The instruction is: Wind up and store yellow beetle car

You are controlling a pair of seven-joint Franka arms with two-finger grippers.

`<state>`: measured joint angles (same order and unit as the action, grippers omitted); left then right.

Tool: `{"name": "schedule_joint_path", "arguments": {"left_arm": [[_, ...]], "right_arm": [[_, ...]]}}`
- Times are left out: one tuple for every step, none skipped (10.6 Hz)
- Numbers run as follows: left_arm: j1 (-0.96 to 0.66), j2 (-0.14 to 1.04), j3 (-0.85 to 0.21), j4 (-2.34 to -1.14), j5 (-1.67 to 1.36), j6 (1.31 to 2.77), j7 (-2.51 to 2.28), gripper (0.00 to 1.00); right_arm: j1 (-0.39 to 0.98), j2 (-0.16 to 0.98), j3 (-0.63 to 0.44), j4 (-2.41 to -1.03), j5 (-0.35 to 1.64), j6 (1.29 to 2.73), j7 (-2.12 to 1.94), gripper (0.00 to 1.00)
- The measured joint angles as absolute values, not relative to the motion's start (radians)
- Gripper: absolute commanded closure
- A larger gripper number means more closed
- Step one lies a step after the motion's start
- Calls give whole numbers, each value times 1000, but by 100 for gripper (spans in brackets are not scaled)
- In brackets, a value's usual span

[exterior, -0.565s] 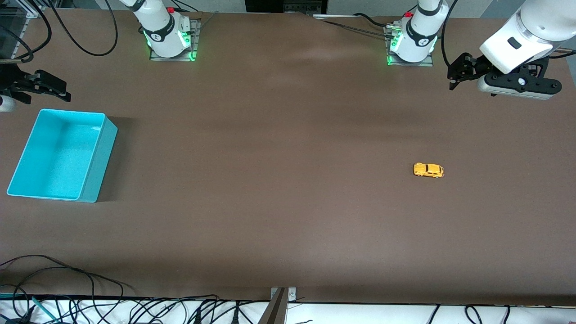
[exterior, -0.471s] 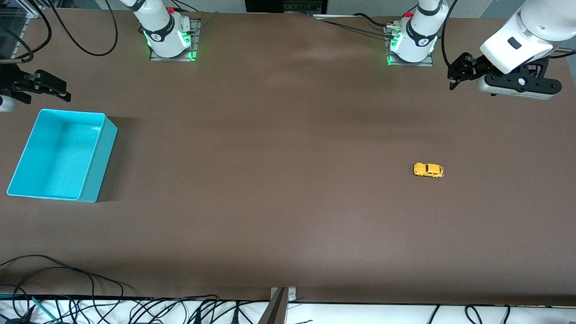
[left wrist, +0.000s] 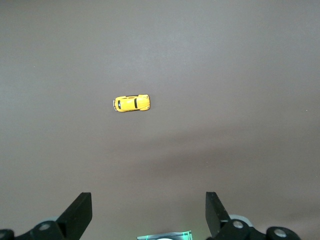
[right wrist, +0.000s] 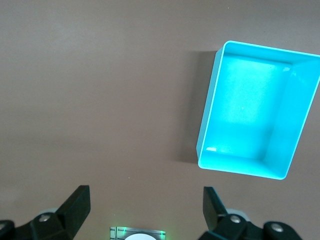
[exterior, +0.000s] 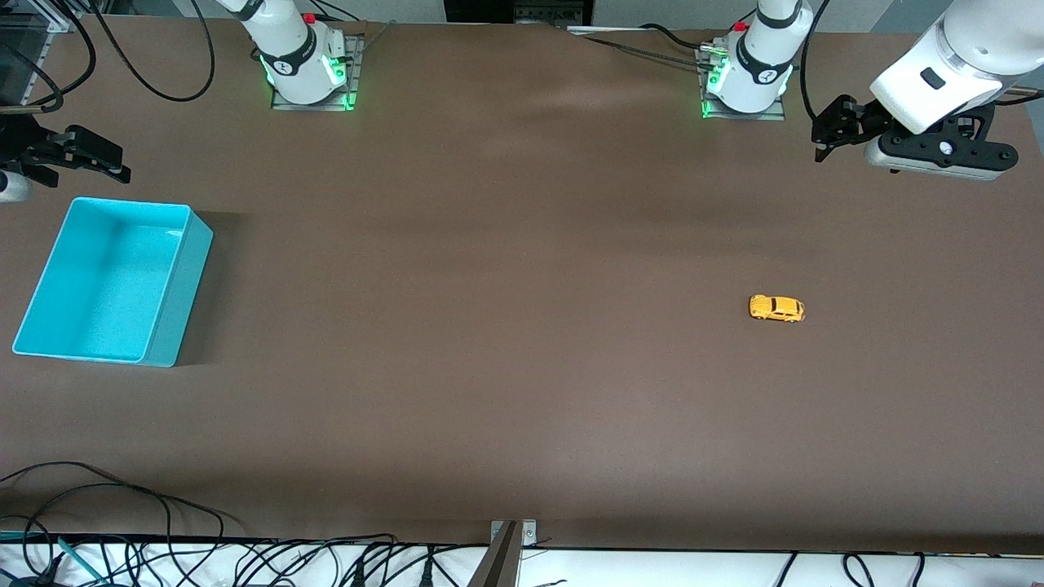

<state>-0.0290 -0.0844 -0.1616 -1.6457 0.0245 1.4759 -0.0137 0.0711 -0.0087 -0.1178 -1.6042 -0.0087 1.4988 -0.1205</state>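
Observation:
The yellow beetle car [exterior: 776,308] stands on its wheels on the brown table toward the left arm's end; the left wrist view shows the car [left wrist: 131,103] small and alone. My left gripper [exterior: 825,137] hangs high in the air above the table, farther from the front camera than the car, and is open and empty [left wrist: 148,210]. At the right arm's end my right gripper [exterior: 91,159] hovers open and empty [right wrist: 146,207], beside and above the turquoise bin [exterior: 49,293].
The turquoise bin [right wrist: 210,115] is open-topped and empty. The two arm bases [exterior: 306,69] [exterior: 746,77] glow green at the back edge of the table. Loose cables [exterior: 122,554] lie along the table edge nearest the front camera.

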Motion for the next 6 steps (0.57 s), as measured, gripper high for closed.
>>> {"name": "schedule_joint_path", "arguments": {"left_arm": [[-29,-84,-162,-1646,25,1475,-14,0],[-29,-84,-162,-1646,25,1475,-14,0],[-29,-84,-162,-1646,25,1475,-14,0],[-29,-84,-162,-1646,25,1474,-14,0],[-29,-84,-162,-1646,25,1474,-14,0],[-29,-84,-162,-1646,25,1471,-14,0]], "right_arm": [[71,-9,-118,-1604,-9,1498,-120,0],[71,-8,-118,-1604,-9,1495,-120,0],[71,-8,-118,-1604,-9,1492,-120,0],[71,-8,-118,-1604,-9,1490,-120,0],[71,-8,-119,-1603,-9,1489,-120,0],[71,-8,-119,-1601,-9,1488,-120,0]]}}
